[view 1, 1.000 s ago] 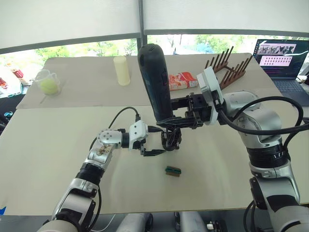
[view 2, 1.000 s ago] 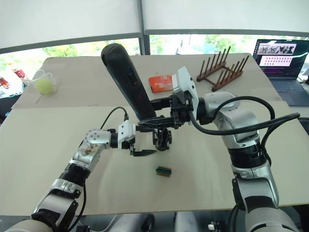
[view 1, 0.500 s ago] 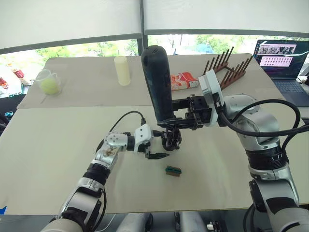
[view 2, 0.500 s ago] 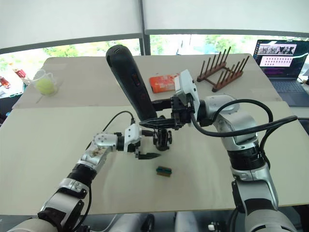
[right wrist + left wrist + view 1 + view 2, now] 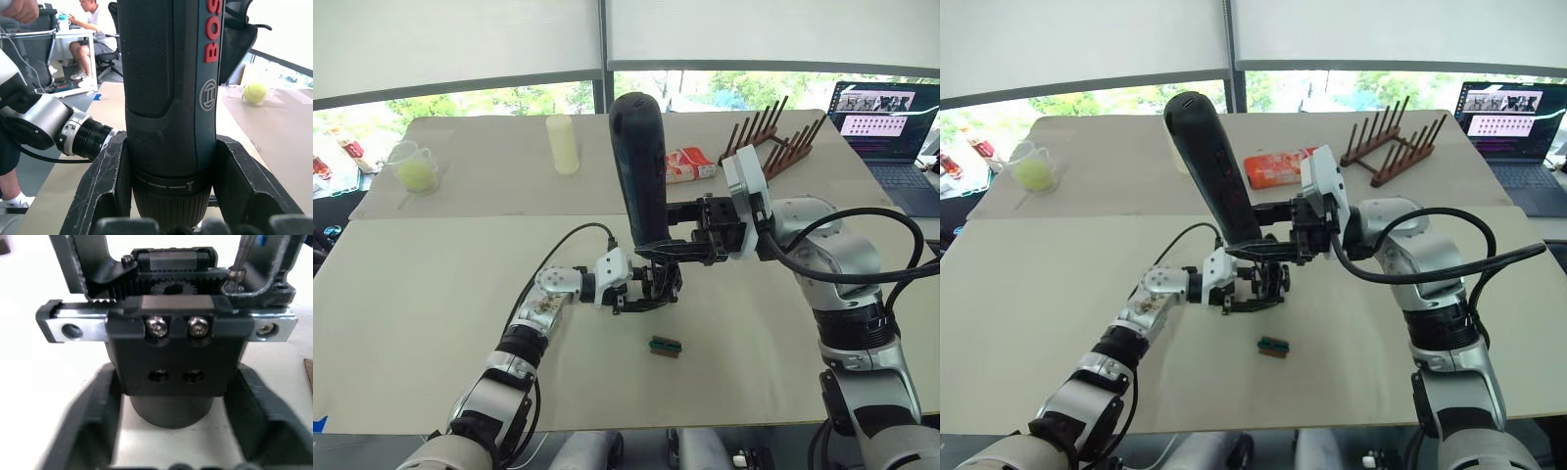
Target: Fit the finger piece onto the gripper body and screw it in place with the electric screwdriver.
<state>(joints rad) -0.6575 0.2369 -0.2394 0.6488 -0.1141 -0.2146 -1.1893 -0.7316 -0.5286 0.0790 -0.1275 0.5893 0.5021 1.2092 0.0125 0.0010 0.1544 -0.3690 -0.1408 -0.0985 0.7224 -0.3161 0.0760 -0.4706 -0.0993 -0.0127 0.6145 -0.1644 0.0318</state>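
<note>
The table (image 5: 431, 294) carries the gripper body. My right gripper (image 5: 677, 250) is clamped on the electric screwdriver (image 5: 639, 166), one finger on each side of the barrel's lower end just above the collar; the body stands nearly upright, leaning slightly away from me, grip end high above my fingers. In the right wrist view the barrel (image 5: 171, 98) fills the gap between my two fingers (image 5: 105, 191), both pressed against it, red lettering running up one side. The thin metal bit (image 5: 239, 259) comes down past my right fingers and its tip sits at the upper rail of the gripper body (image 5: 658, 284), as the left wrist view shows. My left gripper (image 5: 636, 299) has its fingers spread apart, one on each side of the gripper body's round base; in the left wrist view my fingers (image 5: 85, 426) flank the base (image 5: 171, 406) with pale table visible between each finger and the base, so I cannot say they touch it. Two bright screw heads sit side by side on the block facing my left wrist, with two empty holes beneath them. I cannot make out the finger piece as a separate part. A small green-and-brown block (image 5: 664, 346) lies on the table just nearer me than my left fingers, apart from them.
</note>
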